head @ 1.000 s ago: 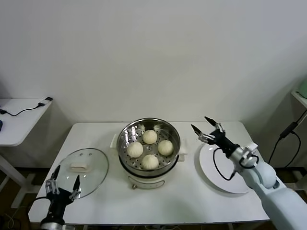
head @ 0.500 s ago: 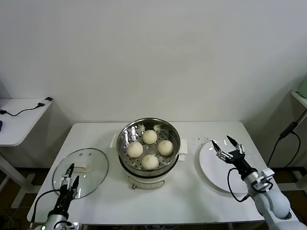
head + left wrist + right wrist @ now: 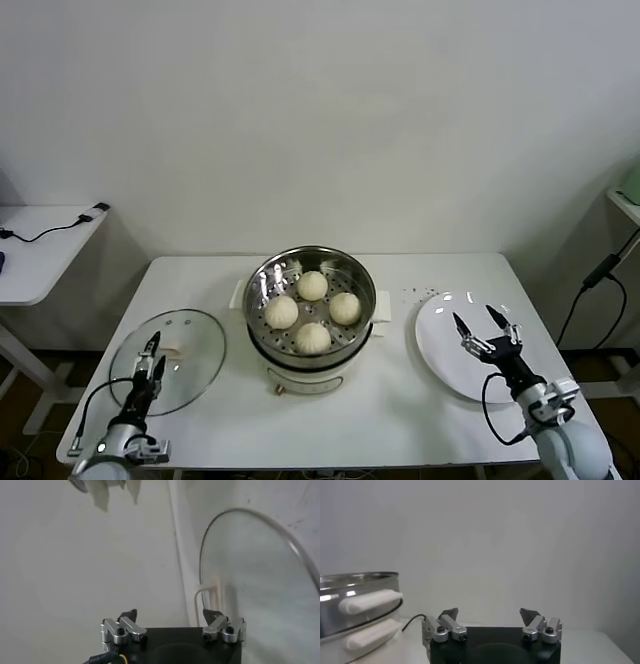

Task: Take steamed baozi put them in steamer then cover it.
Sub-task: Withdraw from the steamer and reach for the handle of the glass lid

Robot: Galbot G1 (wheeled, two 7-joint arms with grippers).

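Several cream-white baozi [image 3: 313, 311] lie on the perforated tray of the steel steamer [image 3: 268, 272], which stands uncovered at the table's middle. The glass cover [image 3: 195, 350] with its white handle [image 3: 172, 350] lies flat at the front left; it shows as the cover [image 3: 250, 575] in the left wrist view. My left gripper [image 3: 154, 352] is open, above the middle of the cover beside its handle, holding nothing. My right gripper [image 3: 489, 327] is open and empty over the near part of the white plate. The right wrist view shows the steamer's wall [image 3: 355, 587] and side handle.
A flat white plate [image 3: 445, 340] sits to the right of the steamer. A few dark specks lie on the table behind the plate. A side table with a cable [image 3: 45, 232] stands off to the far left. The table's front edge runs just below both grippers.
My right gripper has drawn back from beside the steamer and come down, still well above the plate. My left gripper has shifted forward and rightward over the middle of the cover. Both stayed open.
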